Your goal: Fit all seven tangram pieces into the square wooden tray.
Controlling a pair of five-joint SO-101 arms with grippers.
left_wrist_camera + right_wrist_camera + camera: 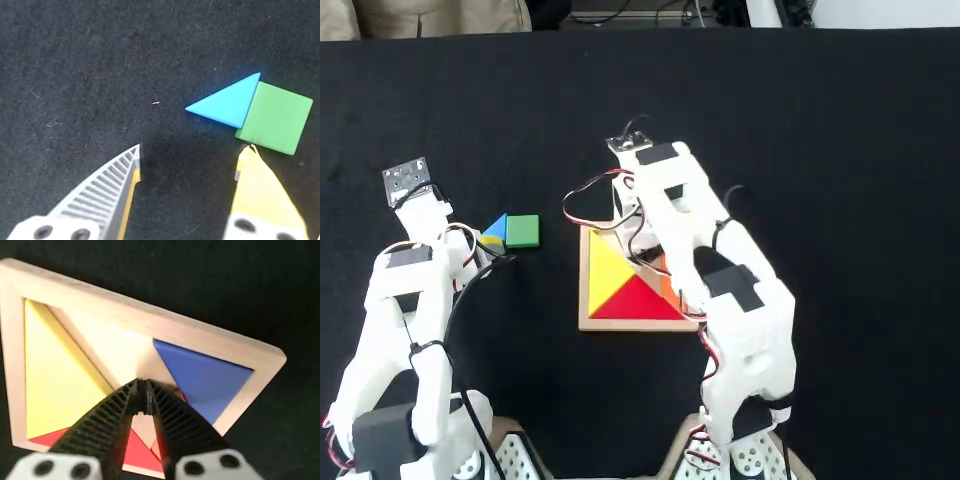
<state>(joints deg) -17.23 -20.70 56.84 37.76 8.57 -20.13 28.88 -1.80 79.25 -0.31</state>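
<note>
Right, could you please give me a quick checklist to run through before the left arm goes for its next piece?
1. Left gripper open: ok.
2. Light blue triangle and green square separated for a clean grasp: not ok, they touch edge to edge.
3. Bare floor free in the wooden tray: ok, between the yellow triangle and the dark blue triangle.
4. Right gripper clear of the tray: not ok, it is shut over the tray's middle.
5. Placed pieces seated flat: cannot tell, the right gripper hides the middle.
</note>
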